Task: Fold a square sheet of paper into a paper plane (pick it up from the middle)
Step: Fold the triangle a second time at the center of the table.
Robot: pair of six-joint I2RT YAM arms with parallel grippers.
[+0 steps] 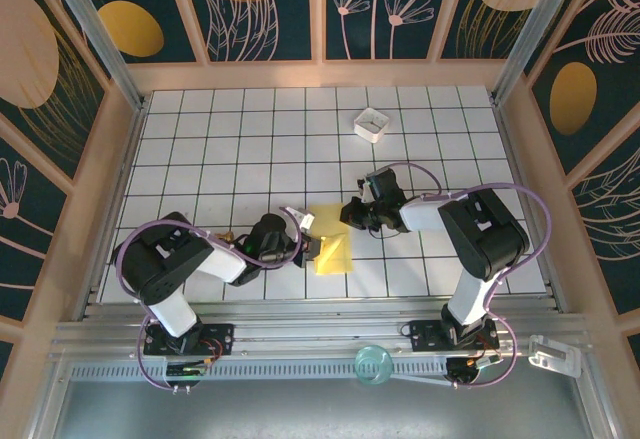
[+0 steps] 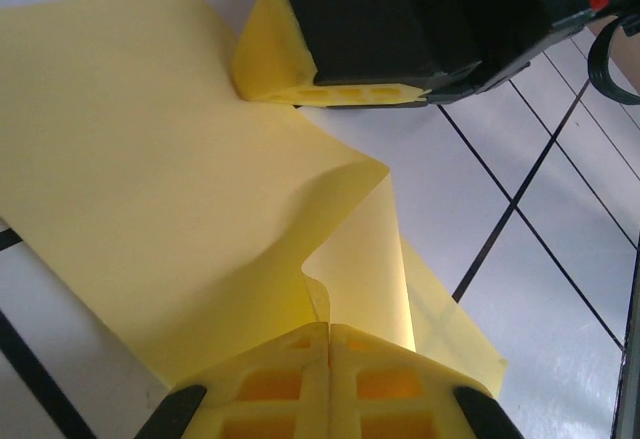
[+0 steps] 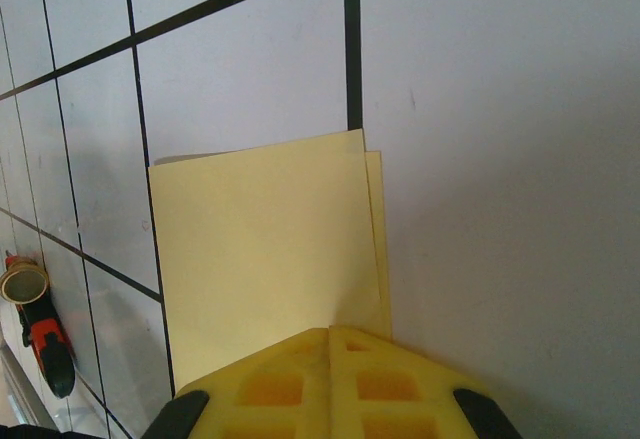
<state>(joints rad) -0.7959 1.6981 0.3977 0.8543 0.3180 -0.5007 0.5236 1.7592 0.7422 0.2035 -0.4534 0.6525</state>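
The square sheet of paper [image 1: 335, 256] lies folded in half on the white grid table between the two arms, its two layers slightly offset [image 3: 260, 239]. My left gripper [image 1: 313, 242] is shut on the sheet's near edge [image 2: 329, 331]; a loop of the yellow paper [image 2: 130, 139] bulges up into the closed fingers. My right gripper [image 1: 347, 217] is shut, its tips [image 3: 330, 334] resting on the sheet's opposite edge. In the left wrist view the right gripper [image 2: 350, 92] presses down on the paper's far corner.
A small white square box [image 1: 371, 124] sits at the back right of the table. A clear round object [image 1: 373, 364] lies on the front rail. An orange and black tool [image 3: 45, 344] and a small ring [image 3: 22, 281] lie beyond the paper.
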